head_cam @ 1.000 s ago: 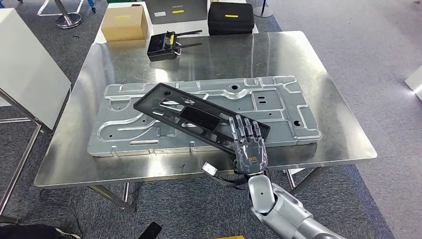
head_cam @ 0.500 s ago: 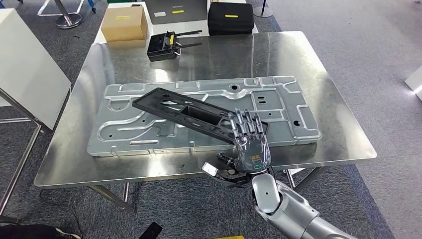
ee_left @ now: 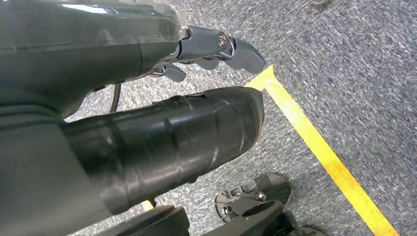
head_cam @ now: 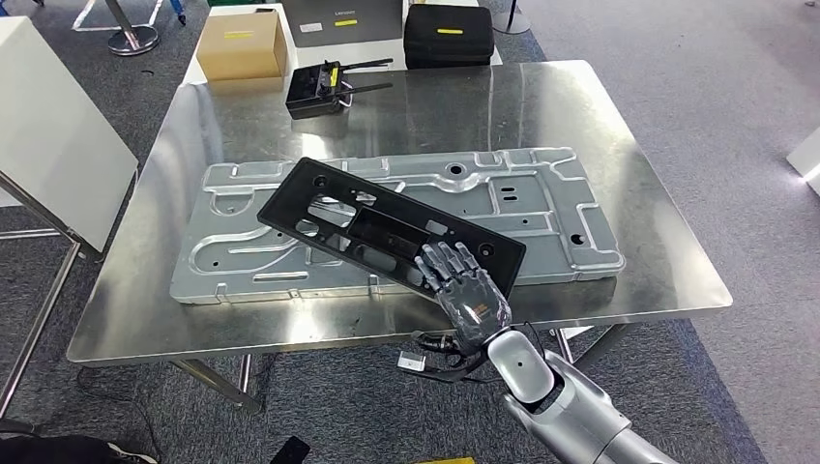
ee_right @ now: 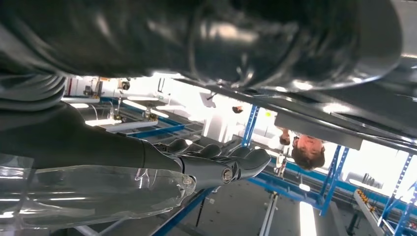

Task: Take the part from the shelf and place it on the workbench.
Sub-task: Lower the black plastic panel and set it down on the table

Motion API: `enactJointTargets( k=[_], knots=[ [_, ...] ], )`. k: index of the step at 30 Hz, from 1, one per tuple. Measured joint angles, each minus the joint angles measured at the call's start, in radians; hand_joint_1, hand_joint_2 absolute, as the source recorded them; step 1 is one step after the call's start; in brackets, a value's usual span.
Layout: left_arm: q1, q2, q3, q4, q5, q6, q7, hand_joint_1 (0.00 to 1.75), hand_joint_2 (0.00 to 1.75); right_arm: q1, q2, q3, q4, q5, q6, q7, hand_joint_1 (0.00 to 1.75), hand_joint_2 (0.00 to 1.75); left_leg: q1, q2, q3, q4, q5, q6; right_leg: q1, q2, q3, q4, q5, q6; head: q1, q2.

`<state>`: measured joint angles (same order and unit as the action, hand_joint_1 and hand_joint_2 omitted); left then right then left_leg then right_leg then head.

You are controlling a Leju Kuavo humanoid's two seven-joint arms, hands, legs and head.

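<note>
The part is a long black plastic frame (head_cam: 377,227) with several cut-outs. It lies slantwise over a large grey stamped metal plate (head_cam: 541,188) on the steel workbench (head_cam: 580,106), its broad face tipped up toward me. My right hand (head_cam: 464,290) reaches in from the near table edge and holds the frame's near right end, fingers laid over its top. In the right wrist view the right hand (ee_right: 206,162) stretches out beneath a dark shiny surface. My left hand (ee_left: 211,44) hangs over grey carpet, fingers apart and holding nothing.
At the table's far edge sit a black controller with antennas (head_cam: 319,89), a cardboard box (head_cam: 241,45) and a black case (head_cam: 448,34). A white panel (head_cam: 48,135) stands to the left. A yellow floor line (ee_left: 319,152) crosses the carpet. A person (ee_right: 307,150) shows in the right wrist view.
The black frame rolled from nearly flat to face-up toward me. My right hand dropped back toward the near table edge and its wrist turned, fingers still on the frame.
</note>
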<state>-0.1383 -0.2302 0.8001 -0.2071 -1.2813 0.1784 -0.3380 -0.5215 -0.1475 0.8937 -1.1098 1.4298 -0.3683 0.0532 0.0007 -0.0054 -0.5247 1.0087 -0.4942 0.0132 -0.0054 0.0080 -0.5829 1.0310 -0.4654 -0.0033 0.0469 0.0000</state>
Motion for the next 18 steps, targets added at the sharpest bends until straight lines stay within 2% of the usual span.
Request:
enactJointTargets(
  k=[5,9,11,14,16,18],
  knots=[
    [0.002,0.002,0.005,0.0,0.016,0.009,-0.004,0.0,0.0,0.017,-0.021,-0.014,-0.045,-0.018,-0.015,0.003,0.0,0.0,0.0,0.0,0.0,0.0,0.0,0.0,0.0,0.0,0.0,0.0,0.0,0.0,0.0,0.0],
    [0.008,0.003,0.014,0.0,0.023,0.014,-0.008,0.0,0.0,0.113,-0.058,-0.07,-0.171,0.014,-0.19,0.046,0.0,0.0,0.0,-0.001,-0.001,0.001,-0.001,0.0,0.0,-0.002,0.0,0.0,0.0,0.0,0.0,0.0],
    [0.011,0.004,0.018,0.0,0.025,0.017,-0.008,0.0,0.0,0.18,-0.063,-0.116,-0.244,0.025,-0.269,0.038,0.0,0.0,0.0,-0.001,-0.001,0.001,-0.001,0.0,0.0,-0.002,0.0,0.0,-0.001,0.0,0.0,0.0],
    [0.013,0.004,0.021,0.0,0.031,0.024,-0.008,0.0,0.0,0.292,-0.045,-0.206,-0.384,-0.011,-0.315,-0.052,0.0,0.0,0.0,-0.002,-0.002,0.0,-0.001,0.0,0.0,-0.002,0.0,0.0,-0.001,0.001,0.0,0.0],
    [0.015,0.004,0.023,0.0,0.033,0.029,-0.008,0.0,0.0,0.36,-0.013,-0.27,-0.485,-0.049,-0.322,-0.129,0.0,0.0,0.0,-0.002,-0.003,0.0,-0.002,0.0,0.0,-0.002,-0.001,0.0,-0.001,0.001,0.0,0.0],
    [0.015,0.005,0.023,0.0,0.034,0.031,-0.008,0.0,0.0,0.403,0.018,-0.323,-0.561,-0.071,-0.324,-0.17,0.0,0.0,0.0,-0.002,-0.003,0.0,-0.002,0.0,0.0,-0.002,0.0,0.0,-0.002,0.001,0.0,0.0]
  ],
)
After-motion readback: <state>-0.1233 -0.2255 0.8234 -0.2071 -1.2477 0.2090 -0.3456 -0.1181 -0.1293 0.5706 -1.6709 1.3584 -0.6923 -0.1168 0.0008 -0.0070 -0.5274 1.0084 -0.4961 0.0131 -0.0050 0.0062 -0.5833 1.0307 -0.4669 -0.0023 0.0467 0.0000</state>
